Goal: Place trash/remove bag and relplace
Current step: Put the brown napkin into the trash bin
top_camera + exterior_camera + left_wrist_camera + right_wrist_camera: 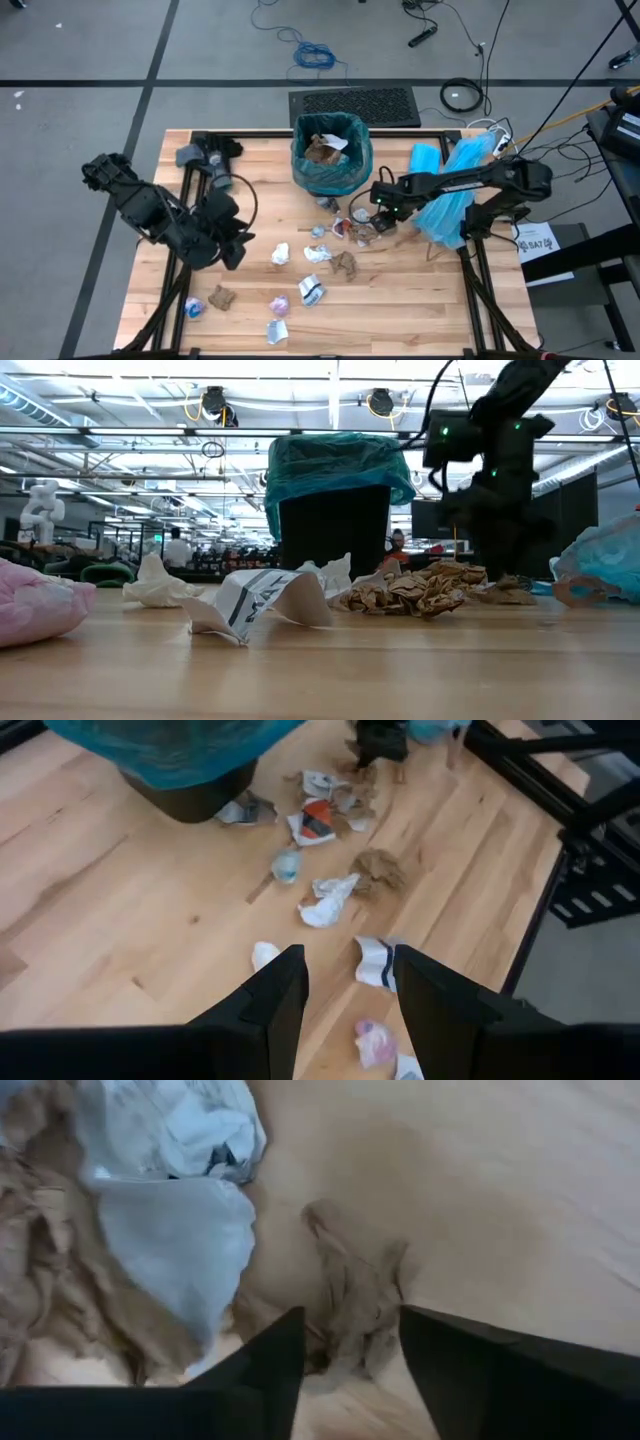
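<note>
We saw crumpled paper trash [318, 254] strewn across the pale wooden table [420, 300]; cables crossed the grey floor [90, 60]. Left fingers [345, 1005] gaped empty; right fingers [350, 1350] straddled a brown wad [355, 1305], grip unclear.

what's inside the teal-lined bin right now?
From above, brown and white crumpled trash lies in the bag lining the bin. Anything under that top layer is covered.

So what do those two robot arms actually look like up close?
Both are dark, near-black jointed arms. The left arm is chunky, with a looping black cable. The right arm shows small green lights. Each ends in two flat, dark, wedge-shaped fingers.
</note>
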